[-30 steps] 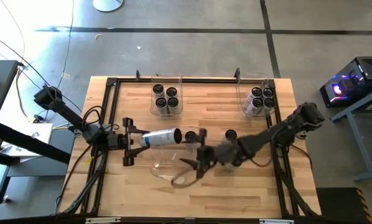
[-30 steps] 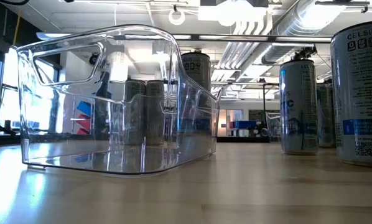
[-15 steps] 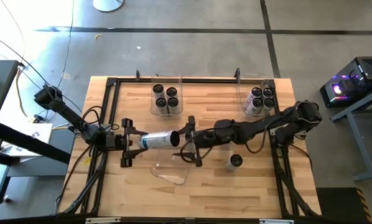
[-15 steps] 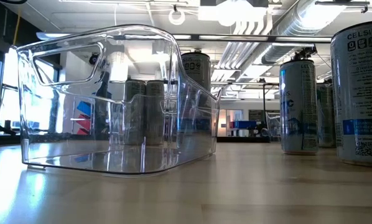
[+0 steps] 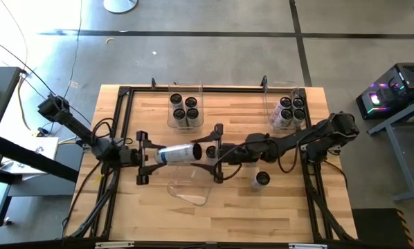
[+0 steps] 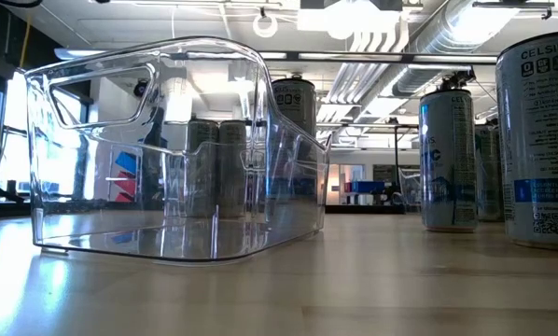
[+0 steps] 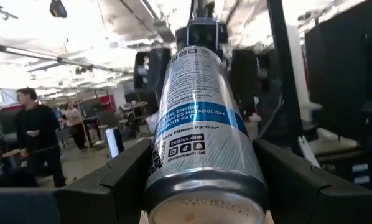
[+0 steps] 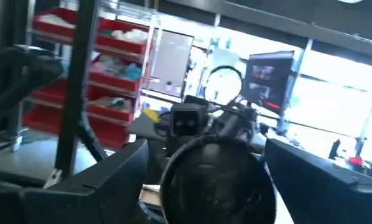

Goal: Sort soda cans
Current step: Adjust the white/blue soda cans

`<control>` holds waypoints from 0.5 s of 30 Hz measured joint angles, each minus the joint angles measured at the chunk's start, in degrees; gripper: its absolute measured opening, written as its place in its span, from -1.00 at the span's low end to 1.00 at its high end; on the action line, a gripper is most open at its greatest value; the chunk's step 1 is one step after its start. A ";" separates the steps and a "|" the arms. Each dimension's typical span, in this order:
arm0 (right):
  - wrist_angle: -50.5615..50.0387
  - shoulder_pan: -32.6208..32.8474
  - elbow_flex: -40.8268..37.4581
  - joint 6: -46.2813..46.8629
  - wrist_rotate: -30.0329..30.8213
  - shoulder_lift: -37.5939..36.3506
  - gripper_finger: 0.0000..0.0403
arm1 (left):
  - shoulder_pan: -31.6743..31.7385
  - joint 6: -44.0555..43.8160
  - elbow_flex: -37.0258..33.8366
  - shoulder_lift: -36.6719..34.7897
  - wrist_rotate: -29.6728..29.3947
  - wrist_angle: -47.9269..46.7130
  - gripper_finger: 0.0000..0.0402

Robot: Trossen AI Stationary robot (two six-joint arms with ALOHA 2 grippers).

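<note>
At frame centre, the left gripper (image 5: pixel 146 157) clamps a horizontal soda can (image 5: pixel 178 153), whose free end lies between the spread fingers of the right gripper (image 5: pixel 216 153).

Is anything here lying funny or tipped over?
Yes. One soda can is sideways in the air, shut in the left gripper, while the other cans stand upright. The right gripper, jaws open, is at that can's far end. Nothing looks spilled or dented.
</note>
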 joint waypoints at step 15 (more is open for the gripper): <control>-2.28 -1.40 0.00 4.36 -1.37 1.82 0.57 | -0.03 0.00 0.04 0.02 0.45 1.05 0.20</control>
